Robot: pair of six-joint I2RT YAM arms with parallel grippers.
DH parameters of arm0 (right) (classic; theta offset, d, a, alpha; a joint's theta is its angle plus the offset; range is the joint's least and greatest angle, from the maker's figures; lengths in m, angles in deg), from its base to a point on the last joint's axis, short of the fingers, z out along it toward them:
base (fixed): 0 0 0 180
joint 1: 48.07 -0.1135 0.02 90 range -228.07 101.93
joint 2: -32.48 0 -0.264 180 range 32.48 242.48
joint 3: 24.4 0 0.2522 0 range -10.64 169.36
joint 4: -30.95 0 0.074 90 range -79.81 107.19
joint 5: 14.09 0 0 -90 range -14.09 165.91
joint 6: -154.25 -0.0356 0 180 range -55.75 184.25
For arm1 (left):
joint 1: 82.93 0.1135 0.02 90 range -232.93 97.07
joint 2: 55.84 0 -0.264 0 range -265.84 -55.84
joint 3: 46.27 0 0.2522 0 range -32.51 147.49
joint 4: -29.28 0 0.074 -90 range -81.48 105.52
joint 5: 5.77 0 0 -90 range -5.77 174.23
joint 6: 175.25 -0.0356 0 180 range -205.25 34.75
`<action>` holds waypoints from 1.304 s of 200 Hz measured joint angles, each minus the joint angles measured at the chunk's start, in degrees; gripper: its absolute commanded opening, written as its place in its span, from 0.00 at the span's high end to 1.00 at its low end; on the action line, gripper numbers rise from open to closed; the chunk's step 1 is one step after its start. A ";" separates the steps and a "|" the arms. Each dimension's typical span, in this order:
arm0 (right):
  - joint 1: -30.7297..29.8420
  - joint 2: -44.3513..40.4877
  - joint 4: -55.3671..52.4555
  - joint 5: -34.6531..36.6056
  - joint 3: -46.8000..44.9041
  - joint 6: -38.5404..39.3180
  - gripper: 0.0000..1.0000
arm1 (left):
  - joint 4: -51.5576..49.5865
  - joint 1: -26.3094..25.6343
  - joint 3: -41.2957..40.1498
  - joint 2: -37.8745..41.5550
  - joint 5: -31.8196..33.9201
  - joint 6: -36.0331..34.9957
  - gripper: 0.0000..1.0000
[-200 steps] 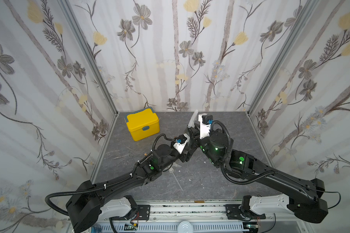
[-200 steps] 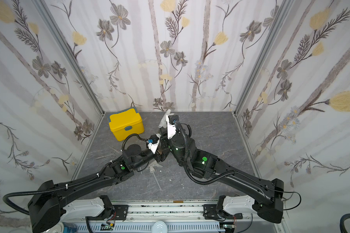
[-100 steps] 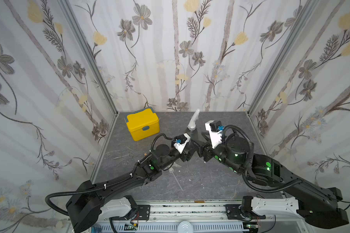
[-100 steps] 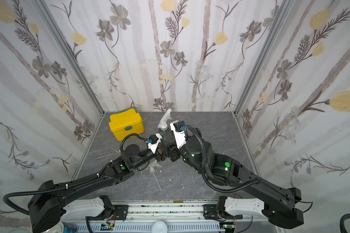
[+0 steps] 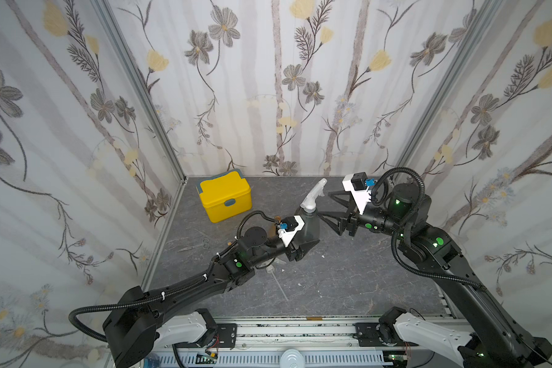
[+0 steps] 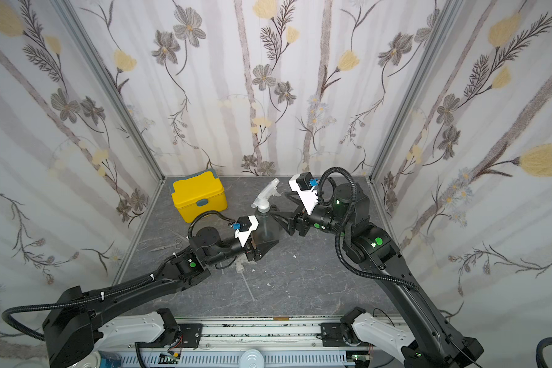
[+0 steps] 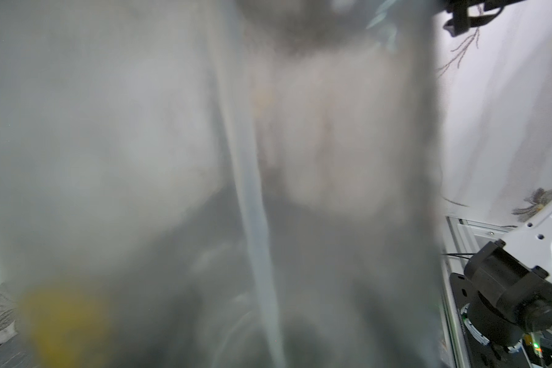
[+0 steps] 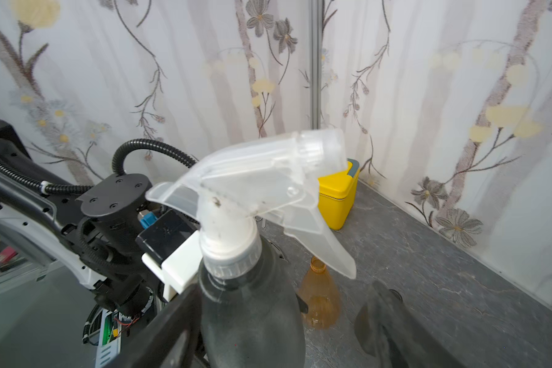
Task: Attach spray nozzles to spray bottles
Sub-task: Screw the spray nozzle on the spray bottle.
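Grey bottle (image 5: 313, 224): stayed clenched in left gripper (image 5: 308, 242). Amber bottle (image 8: 319, 296): stood uncapped close beside left gripper. Clear nozzle (image 5: 314, 192): sat on grey neck; right gripper (image 5: 324, 204) had let go, jaws spread, backed off beside it. First pair still being screwed together. Spare nozzle (image 5: 270, 269): lay loose just on the near side of left gripper.

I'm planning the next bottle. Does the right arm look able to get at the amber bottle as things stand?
Probably not directly. The grey bottle, held in the left gripper, stands between the open right gripper and the amber bottle; it would likely need to go round.
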 measured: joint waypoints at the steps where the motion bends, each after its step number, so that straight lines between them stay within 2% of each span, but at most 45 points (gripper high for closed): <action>1: 0.04 0.02 0.00 -0.15 0.04 0.09 0.13 | -0.02 0.00 0.02 0.00 -0.04 0.02 0.26; 77: 2.64 4.74 -1.53 -5.01 5.40 5.92 0.08 | -1.77 -0.11 1.14 -0.28 -3.45 0.26 0.27; 111: 2.99 8.68 -2.64 -10.56 9.25 7.91 0.21 | -3.15 -0.31 1.36 -0.55 -4.24 0.48 0.27; 144: 3.06 10.56 -5.70 -14.34 9.60 8.66 0.42 | -3.78 -0.33 1.36 -0.70 -4.20 0.44 0.27; 173: 3.10 7.87 -5.11 -14.69 6.54 8.13 0.57 | -3.80 -0.35 1.36 -0.92 -4.04 0.39 0.27; 219: 3.04 5.51 -1.38 -14.51 2.12 3.87 0.69 | -3.78 -0.37 1.36 -1.25 -3.04 0.31 0.27; 228: 2.91 5.46 -0.66 -13.99 1.77 2.71 0.66 | -3.76 -0.37 1.36 -1.33 -2.58 0.26 0.27; 231: 2.82 5.44 -0.46 -13.90 1.68 2.32 0.61 | -3.72 -0.37 1.36 -1.33 -2.43 0.26 0.26; 233: 2.73 5.42 -0.22 -13.77 1.60 1.88 0.54 | -3.72 -0.37 1.36 -1.36 -2.34 0.28 0.26; 237: 2.60 5.35 0.02 -13.42 1.44 1.49 0.50 | -3.69 -0.37 1.36 -1.38 -2.10 0.28 0.26; 261: 0.50 4.44 1.55 -9.38 0.22 -0.70 0.36 | -3.72 -0.37 1.36 -1.49 -1.25 0.22 0.26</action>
